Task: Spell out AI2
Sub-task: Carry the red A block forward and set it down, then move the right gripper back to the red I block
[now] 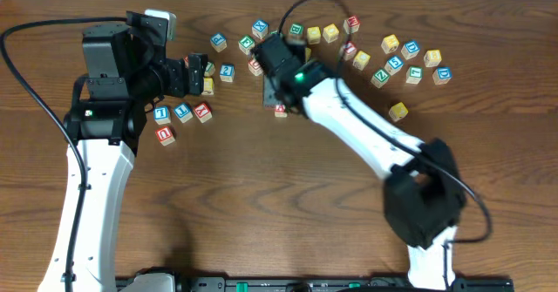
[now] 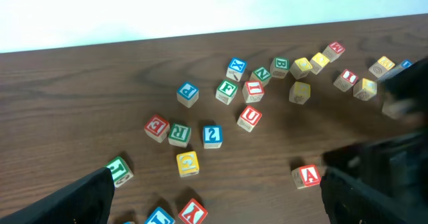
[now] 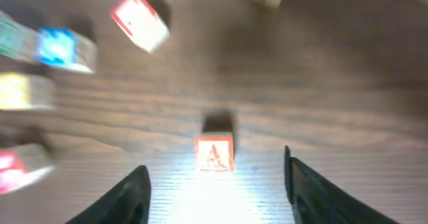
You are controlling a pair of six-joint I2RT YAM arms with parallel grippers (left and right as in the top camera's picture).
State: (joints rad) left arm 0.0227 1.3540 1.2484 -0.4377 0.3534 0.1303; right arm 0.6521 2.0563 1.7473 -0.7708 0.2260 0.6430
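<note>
A red "A" block (image 3: 214, 152) lies on the wooden table just ahead of my open right gripper (image 3: 214, 187), between the lines of its two fingers and not touched. It also shows in the overhead view (image 1: 281, 111) under the right gripper (image 1: 279, 96), and in the left wrist view (image 2: 307, 176). A blue "2" block (image 2: 212, 135) lies among the loose blocks, also seen from overhead (image 1: 227, 72). A red "I" block (image 2: 253, 90) lies further off. My left gripper (image 2: 214, 187) is open and empty above the table, near the "2" block (image 1: 199, 74).
Several loose letter blocks lie scattered along the far side of the table (image 1: 410, 61). A small group (image 1: 181, 112) lies below the left gripper. A yellow block (image 1: 398, 111) sits alone at the right. The table's far edge (image 2: 200, 40) is close behind the blocks.
</note>
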